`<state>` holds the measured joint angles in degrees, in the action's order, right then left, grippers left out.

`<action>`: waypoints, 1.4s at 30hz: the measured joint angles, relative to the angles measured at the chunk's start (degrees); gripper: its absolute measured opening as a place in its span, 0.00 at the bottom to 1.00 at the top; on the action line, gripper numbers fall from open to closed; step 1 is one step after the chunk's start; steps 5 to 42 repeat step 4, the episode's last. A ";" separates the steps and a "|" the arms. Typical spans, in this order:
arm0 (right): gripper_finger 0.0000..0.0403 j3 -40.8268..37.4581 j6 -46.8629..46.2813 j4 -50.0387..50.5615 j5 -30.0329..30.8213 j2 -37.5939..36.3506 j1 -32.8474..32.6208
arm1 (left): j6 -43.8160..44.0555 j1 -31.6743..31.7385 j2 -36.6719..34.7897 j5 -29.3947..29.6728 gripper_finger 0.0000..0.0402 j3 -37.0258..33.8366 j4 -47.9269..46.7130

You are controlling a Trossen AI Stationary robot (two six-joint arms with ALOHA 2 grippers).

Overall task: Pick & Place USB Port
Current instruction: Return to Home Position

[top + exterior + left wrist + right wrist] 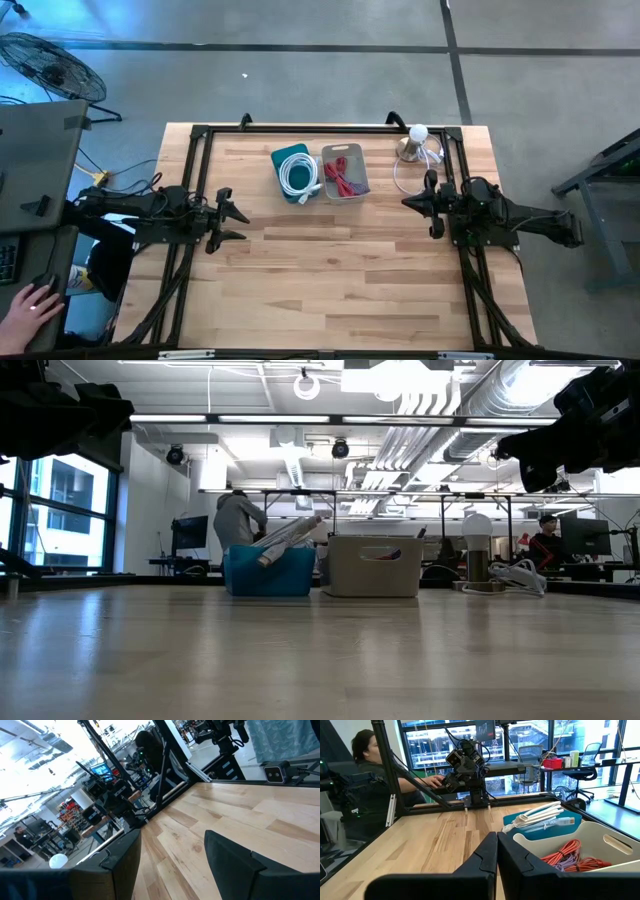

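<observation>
Left gripper (238, 222) spread at nine o'clock, right gripper (408, 201) pressed together at three; homing looks nearly done, just settle.

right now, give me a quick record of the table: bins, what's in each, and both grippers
blue bin: far middle of the table, holds a coiled white cable
gray bin: right beside the blue bin, holds a red cable
left gripper: open, empty, over the table's left side
right gripper: shut, empty, over the right side
other: lamp with a white bulb, near the far right corner
</observation>
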<state>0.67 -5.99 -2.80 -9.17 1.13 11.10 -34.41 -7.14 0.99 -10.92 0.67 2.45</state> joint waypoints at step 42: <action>0.00 0.00 -0.01 0.01 0.00 0.02 -0.01 | 0.00 0.01 0.00 0.00 0.53 0.00 -0.01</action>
